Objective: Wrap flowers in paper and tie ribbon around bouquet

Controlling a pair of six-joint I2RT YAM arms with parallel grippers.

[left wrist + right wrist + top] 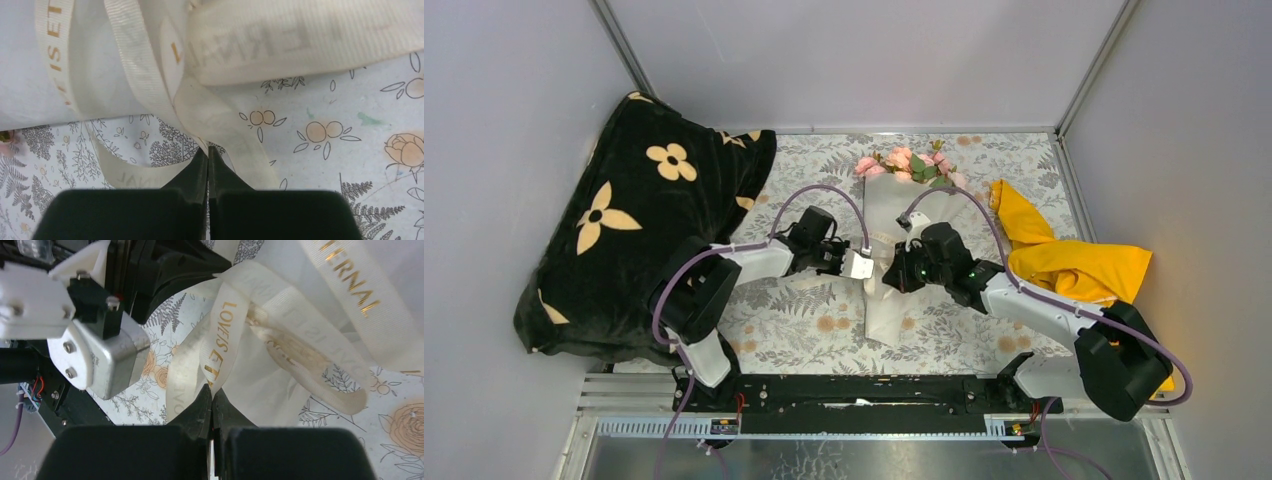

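Soft, even light fell from overhead. The top view was clear, with only faint shadows under the arms. At the left gripper (208, 152), the ribbon (150, 75) far beyond the jaws was washed pale and out of focus, its lettering smeared. The tablecloth (350, 135) right of the jaws was crisper. At the right gripper (211, 395), gold lettering beyond the jaws glinted, and its black fingers (125, 455) showed as featureless dark.

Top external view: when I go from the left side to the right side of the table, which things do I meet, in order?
black blanket → bouquet → yellow cloth
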